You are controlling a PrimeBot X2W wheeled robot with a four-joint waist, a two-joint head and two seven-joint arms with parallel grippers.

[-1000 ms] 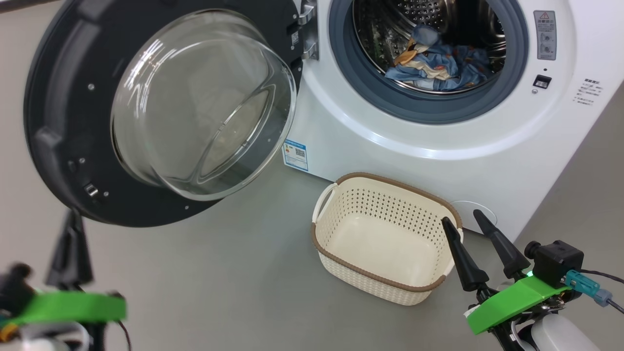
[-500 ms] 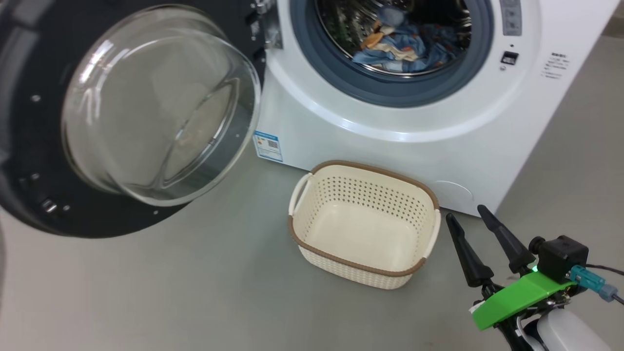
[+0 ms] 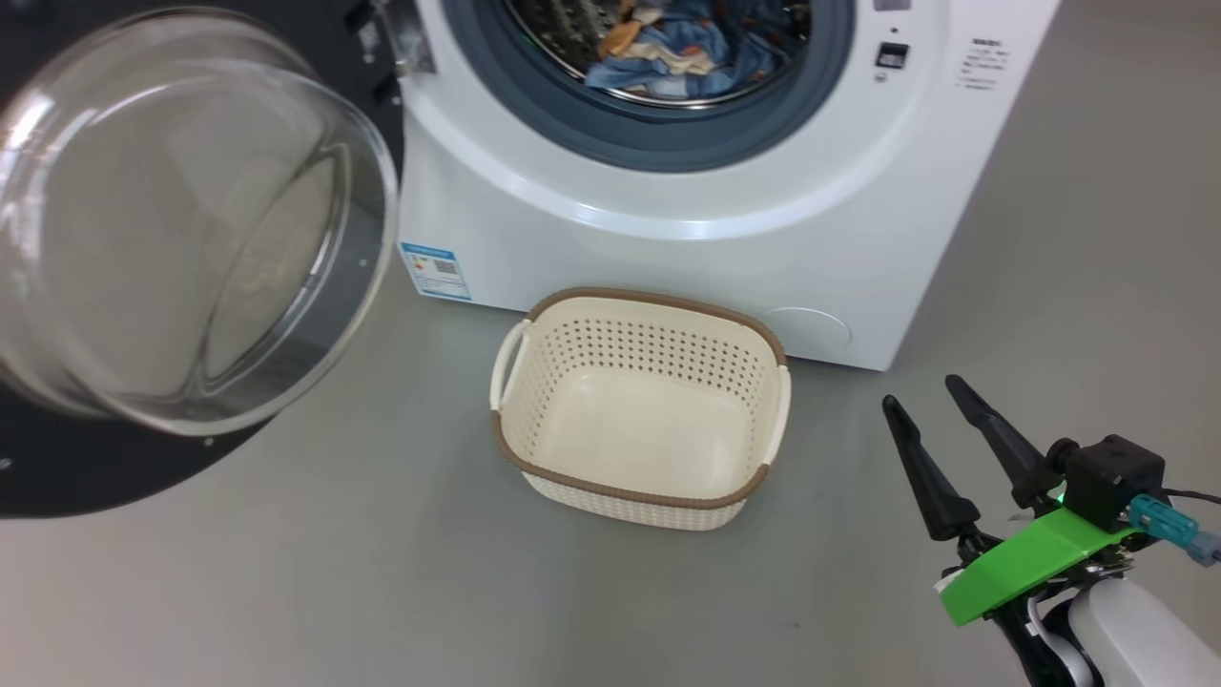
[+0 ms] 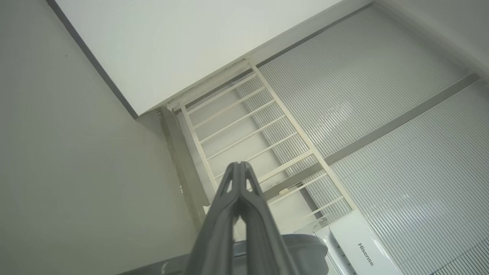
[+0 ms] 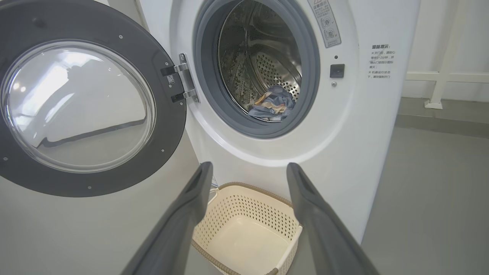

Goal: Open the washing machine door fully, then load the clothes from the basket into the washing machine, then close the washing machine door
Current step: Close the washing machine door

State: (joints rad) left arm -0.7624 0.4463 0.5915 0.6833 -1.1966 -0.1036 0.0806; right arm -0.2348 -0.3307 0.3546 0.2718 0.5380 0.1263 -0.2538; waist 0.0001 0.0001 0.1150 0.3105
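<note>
Now right gripper [image 3: 919, 391] spread wide, empty, right of basket [image 3: 620, 494]; left gripper [image 4: 238, 165] pinched closed, empty. Head camera has swung right. Basket bare, clothes [image 3: 668, 57] inside washing machine [image 3: 668, 253]; washing machine door [image 3: 76, 482] gapes left: closing remains.

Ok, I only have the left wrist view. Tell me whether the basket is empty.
Observer: The basket is empty; its bare bottom shows in the head view.
Operator: Now say where the clothes are.
Observer: The clothes lie inside the washer.
Operator: Give me the door.
Observer: The door is wide open, swung out on the robot's left.
</note>
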